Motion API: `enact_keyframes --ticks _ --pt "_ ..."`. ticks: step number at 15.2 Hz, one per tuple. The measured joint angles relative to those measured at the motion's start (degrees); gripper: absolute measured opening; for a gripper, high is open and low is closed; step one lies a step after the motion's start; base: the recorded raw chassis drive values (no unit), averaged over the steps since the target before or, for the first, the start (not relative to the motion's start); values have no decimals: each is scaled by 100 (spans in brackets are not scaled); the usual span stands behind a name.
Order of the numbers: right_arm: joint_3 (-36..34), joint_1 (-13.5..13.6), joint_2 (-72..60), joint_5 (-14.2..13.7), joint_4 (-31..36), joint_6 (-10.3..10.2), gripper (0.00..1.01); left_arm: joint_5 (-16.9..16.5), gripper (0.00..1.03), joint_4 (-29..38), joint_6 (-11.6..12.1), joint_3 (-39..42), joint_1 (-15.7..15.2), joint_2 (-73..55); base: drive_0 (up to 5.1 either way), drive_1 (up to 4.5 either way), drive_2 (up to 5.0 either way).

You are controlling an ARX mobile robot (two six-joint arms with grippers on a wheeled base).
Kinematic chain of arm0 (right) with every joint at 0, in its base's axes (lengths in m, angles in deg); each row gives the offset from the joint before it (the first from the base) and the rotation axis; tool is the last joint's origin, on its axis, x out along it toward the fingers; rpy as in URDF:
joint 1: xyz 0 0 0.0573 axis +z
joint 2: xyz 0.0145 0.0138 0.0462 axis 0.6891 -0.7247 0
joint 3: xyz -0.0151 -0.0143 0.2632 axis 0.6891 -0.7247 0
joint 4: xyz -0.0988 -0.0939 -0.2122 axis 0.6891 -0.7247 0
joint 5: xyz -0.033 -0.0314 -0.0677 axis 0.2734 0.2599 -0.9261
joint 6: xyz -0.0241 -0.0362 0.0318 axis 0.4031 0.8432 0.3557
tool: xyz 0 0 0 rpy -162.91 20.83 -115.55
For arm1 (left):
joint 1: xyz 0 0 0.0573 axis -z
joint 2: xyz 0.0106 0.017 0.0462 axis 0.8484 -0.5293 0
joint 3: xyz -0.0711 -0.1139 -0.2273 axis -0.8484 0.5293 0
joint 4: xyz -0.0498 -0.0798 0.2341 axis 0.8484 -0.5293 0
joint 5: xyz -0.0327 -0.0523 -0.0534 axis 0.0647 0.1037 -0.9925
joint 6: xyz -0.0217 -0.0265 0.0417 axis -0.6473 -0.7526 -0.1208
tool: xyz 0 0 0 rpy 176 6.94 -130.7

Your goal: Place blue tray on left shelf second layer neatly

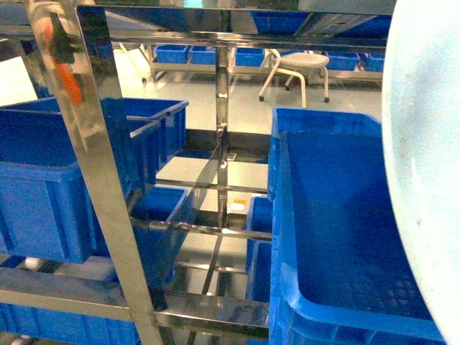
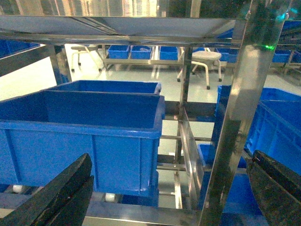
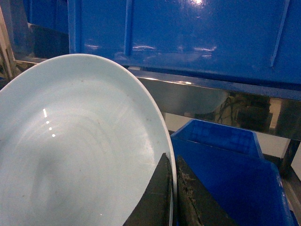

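The blue tray [image 1: 424, 180] is pale sky-blue and stands on edge, filling the right border of the head view. In the right wrist view the tray [image 3: 80, 150] shows its smooth hollow face, and my right gripper [image 3: 172, 161] is shut on its rim, one black finger on each side. My left gripper [image 2: 171, 160] is open wide with nothing between its fingers. It faces a tier of the left shelf [image 2: 141, 214], where a deep dark-blue crate [image 2: 94, 132] stands on the steel rail. The same shelf rail [image 1: 72, 293] runs low on the left in the head view.
A shiny steel upright [image 1: 100, 165] slants close in front, and another upright [image 2: 235, 122] stands between my left fingers. A large dark-blue crate [image 1: 345, 215] sits under the tray on the right. Beyond the rack, a white stool [image 1: 298, 68] and more crates stand on the pale floor.
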Motion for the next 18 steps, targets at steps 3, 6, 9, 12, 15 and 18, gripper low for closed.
enact_keyframes --ticks 3,6,9,12,15,18 --pt "0 50 33 -116 -15 -2 2 0 98 -2 0 0 0 0 0 0 0" --pt "2 83 31 -188 -81 0 2 0 98 0 0 0 0 0 0 0 0" --pt "-31 70 -160 -142 68 28 2 0 98 -2 0 0 0 0 0 0 0" --pt "-188 -160 -573 107 490 72 2 0 98 0 0 0 0 0 0 0 0" --pt "-376 -461 -1158 404 1137 184 2 -2 98 -2 0 0 0 0 0 0 0" --pt "-420 -844 -2269 793 2229 304 2 0 98 -2 0 0 0 0 0 0 0"
